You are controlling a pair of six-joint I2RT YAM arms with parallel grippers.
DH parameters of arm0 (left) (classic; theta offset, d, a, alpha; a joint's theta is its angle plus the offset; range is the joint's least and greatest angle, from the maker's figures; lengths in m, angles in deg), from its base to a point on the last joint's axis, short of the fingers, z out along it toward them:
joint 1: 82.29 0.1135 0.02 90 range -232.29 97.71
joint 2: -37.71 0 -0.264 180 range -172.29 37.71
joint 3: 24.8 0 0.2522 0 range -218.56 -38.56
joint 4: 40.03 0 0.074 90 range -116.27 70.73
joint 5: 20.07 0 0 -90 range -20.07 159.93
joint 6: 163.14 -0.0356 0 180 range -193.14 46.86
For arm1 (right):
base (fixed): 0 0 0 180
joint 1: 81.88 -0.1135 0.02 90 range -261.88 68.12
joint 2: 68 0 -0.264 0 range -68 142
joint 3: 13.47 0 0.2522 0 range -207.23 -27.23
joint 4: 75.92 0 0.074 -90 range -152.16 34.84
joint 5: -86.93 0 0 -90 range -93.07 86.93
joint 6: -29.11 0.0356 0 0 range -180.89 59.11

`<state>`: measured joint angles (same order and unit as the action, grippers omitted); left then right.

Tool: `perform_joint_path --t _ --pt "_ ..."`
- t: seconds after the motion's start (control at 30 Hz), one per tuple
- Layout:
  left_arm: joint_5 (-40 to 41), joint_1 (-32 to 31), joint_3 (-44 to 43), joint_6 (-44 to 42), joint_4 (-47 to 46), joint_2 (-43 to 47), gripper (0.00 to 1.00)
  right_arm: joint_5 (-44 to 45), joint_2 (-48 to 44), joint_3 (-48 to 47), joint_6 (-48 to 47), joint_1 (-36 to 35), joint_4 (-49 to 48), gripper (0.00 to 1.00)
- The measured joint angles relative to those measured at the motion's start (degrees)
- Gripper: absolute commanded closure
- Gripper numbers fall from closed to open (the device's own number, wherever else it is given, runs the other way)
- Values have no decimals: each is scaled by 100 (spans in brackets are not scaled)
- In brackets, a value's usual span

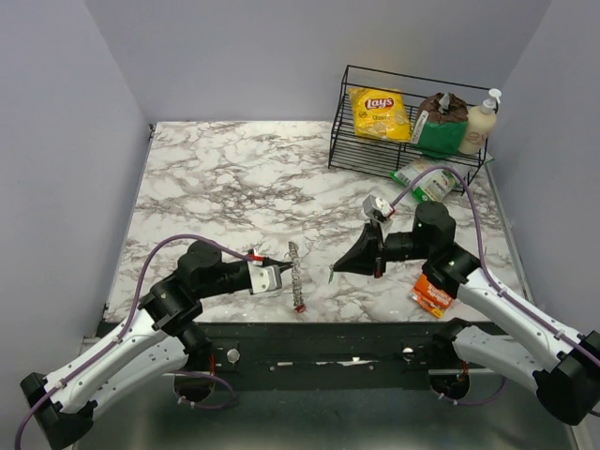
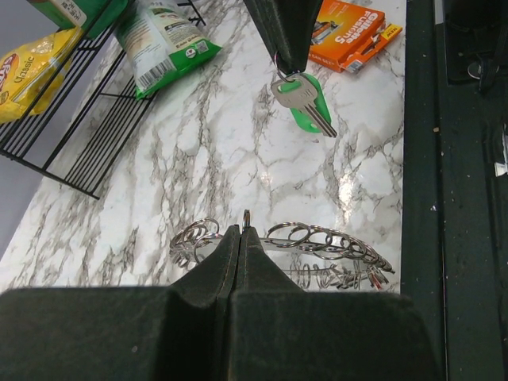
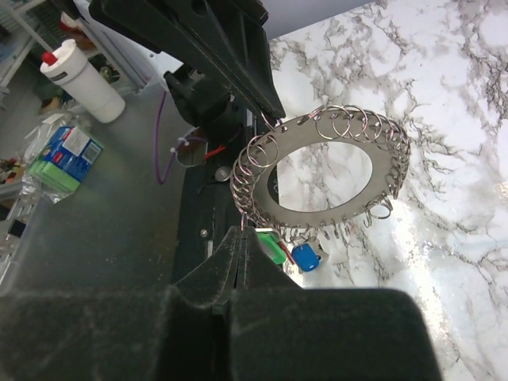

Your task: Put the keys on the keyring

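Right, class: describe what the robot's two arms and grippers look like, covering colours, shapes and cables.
The left arm and right arm have white shells near the base, with black joints and black outer sections. A purple cable loops along each. The left gripper and right gripper are black, tapering to a wedge.

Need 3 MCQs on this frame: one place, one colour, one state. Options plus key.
1. Where is the Lay's bag?
A) in the wire basket
B) at the table's front edge
C) on the orange packet

2. What colour is the head of the key hanging from the right claw?
A) red
B) yellow
C) silver

3. How is the keyring?
A) lying flat on the table, untouched
B) held up by the left claw
C) inside the basket

Key:
1 A, the bag leans inside the basket's wires.
2 C, a silver head tops the silver blade.
3 B, the shut claw pinches its rim.
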<state>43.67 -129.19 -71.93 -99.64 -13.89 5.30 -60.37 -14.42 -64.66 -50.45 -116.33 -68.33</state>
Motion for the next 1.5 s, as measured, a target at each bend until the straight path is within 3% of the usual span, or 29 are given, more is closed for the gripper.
perform_joint_path --t 0.83,1.5 --pt "-59 -2 72 -518 48 315 100 455 1521 -1290 -560 -931 522 99" --pt "-55 0 129 -651 55 348 100 734 1906 -1655 -754 -1292 780 99"
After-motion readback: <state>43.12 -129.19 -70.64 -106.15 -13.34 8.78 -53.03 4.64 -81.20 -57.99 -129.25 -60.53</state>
